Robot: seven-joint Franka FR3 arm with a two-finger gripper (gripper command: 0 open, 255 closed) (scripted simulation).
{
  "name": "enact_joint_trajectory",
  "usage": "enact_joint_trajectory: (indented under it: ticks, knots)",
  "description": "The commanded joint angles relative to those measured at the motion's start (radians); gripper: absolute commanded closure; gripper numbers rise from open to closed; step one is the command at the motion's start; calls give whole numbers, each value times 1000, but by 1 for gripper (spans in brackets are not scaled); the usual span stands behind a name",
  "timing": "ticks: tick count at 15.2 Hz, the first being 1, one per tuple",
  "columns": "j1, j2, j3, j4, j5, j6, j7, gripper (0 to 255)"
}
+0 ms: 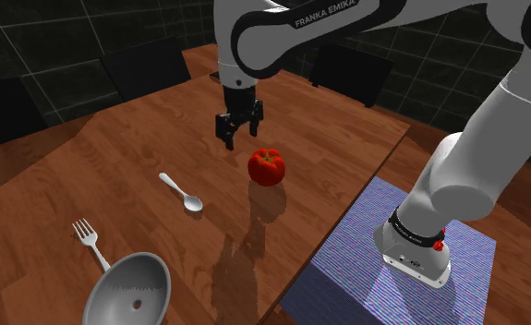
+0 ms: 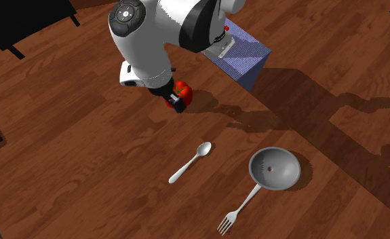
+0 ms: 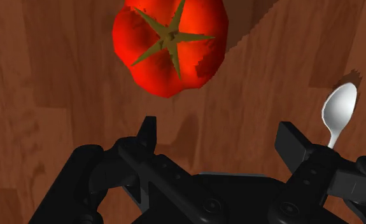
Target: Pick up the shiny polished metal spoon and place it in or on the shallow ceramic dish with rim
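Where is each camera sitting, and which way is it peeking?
Shoulder view: sits beside the stand and looks down across the wooden table at the tomato, spoon, fork and dish. The white arm and open pincer show.
Second exterior view: sits high up and looks steeply down. The arm shows from above.
Wrist view: sits on the hand and looks down along the pincer. Its two black fingers show, standing apart.
Shared: every view has the tomato and spoon. Both outside views also have the fork and dish.

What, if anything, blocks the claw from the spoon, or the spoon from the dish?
Nothing visible. Bare table lies between gripper, spoon and dish; the tomato sits aside from that line, and the fork lies beside the dish, not before it.
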Motion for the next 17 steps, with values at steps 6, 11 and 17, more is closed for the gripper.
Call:
enact_joint_trajectory:
  ticks: [6,11,17]
  knots:
    - [53,253,39,218,-23,29,105,0]
    - [108,445,50,423,-48,14,173,0]
    - [163,610,49,602,-68,1,217,0]
